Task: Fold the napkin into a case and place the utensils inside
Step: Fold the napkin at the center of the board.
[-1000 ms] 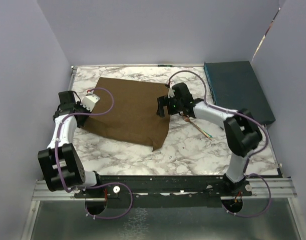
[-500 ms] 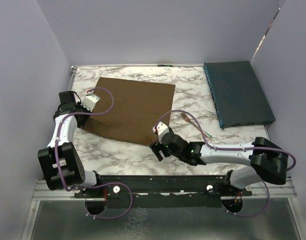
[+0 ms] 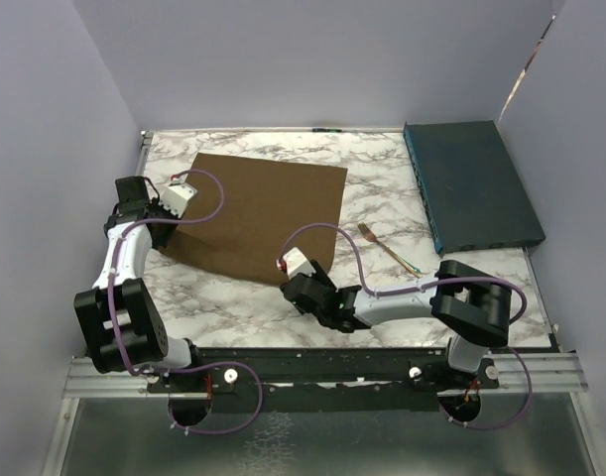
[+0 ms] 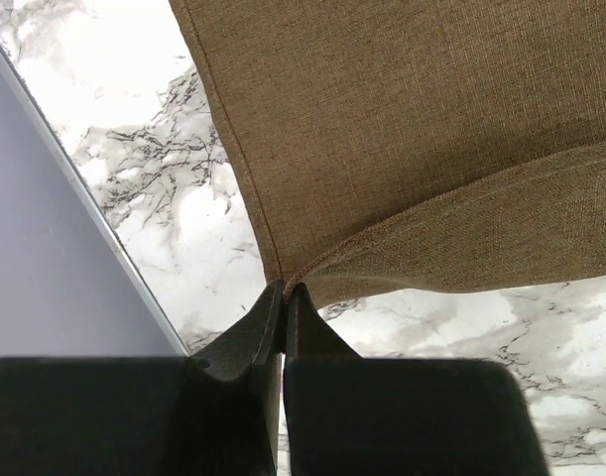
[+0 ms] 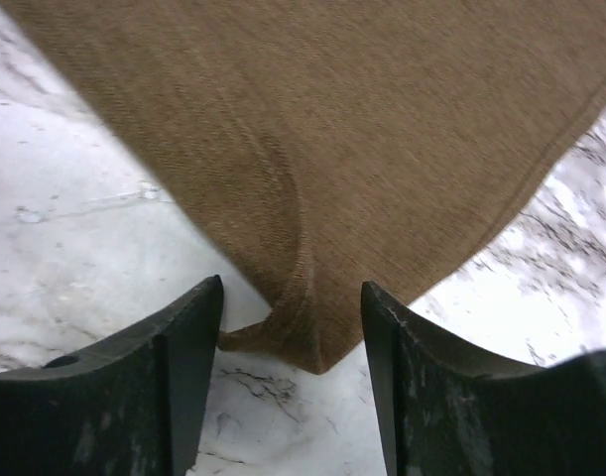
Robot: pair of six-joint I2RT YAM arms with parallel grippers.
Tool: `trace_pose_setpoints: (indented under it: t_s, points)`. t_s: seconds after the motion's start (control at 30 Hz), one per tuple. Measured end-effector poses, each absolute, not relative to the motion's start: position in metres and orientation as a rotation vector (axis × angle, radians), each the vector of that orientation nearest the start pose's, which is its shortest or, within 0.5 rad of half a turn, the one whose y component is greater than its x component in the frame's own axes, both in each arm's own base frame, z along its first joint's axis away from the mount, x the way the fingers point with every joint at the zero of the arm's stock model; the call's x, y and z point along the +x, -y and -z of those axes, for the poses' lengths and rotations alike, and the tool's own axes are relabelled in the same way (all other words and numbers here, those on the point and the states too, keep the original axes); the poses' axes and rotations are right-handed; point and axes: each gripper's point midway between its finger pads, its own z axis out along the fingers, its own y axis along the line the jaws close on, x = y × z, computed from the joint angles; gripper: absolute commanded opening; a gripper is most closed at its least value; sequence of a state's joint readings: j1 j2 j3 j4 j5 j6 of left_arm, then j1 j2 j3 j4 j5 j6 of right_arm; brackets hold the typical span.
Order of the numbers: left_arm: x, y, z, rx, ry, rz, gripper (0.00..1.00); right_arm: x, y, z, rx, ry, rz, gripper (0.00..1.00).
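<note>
With the left claw (image 4: 283,297) clenched on one corner of the plain brown square cloth napkin (image 3: 265,210) lying on the marbled surface (image 3: 382,193), the right claw (image 5: 291,309), jaws apart astride the near corner, may catch only the curled hem and lose it on lifting.

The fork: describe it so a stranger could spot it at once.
On the marble table, look between the brown napkin and the dark teal box. The fork lies there alone, the only thin copper-coloured metal thing, far slimmer than either.
</note>
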State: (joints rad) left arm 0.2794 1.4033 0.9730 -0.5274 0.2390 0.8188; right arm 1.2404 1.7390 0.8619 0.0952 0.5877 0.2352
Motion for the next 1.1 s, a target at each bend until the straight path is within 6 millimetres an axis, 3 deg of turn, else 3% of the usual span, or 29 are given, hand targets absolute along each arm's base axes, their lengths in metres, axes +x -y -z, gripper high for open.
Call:
trace_pose_setpoints:
  t_s: [0.17,0.3,0.4,0.5,0.57,0.67,0.73,0.87,1.1]
  points:
    - [0.336,-0.084,-0.105,0.756,-2.378,-0.158,0.00,0.223,-0.335,-0.045,-0.750,-2.012,-0.035,0.57]
    - [0.339,-0.085,-0.112,0.755,-2.370,-0.165,0.00,0.225,-0.323,-0.066,-0.714,-1.964,-0.039,0.46]
    - [0.342,-0.086,-0.116,0.750,-2.360,-0.172,0.00,0.226,-0.323,-0.079,-0.705,-1.937,-0.062,0.41]
    - [0.343,-0.086,-0.119,0.747,-2.356,-0.175,0.00,0.225,-0.325,-0.078,-0.716,-1.935,-0.076,0.40]
    - [0.343,-0.086,-0.119,0.744,-2.356,-0.174,0.00,0.223,-0.326,-0.076,-0.729,-1.942,-0.089,0.44]
    - [0.343,-0.086,-0.118,0.742,-2.360,-0.170,0.00,0.218,-0.328,-0.070,-0.749,-1.958,-0.115,0.71]
    - [0.342,-0.086,-0.118,0.741,-2.361,-0.170,0.00,0.214,-0.328,-0.066,-0.771,-1.967,-0.134,0.78]
    - [0.342,-0.086,-0.118,0.740,-2.362,-0.169,0.00,0.200,-0.323,-0.061,-0.822,-1.971,-0.150,0.79]
    - [0.342,-0.086,-0.118,0.740,-2.363,-0.168,0.00,0.189,-0.331,-0.058,-0.864,-1.961,-0.165,0.68]
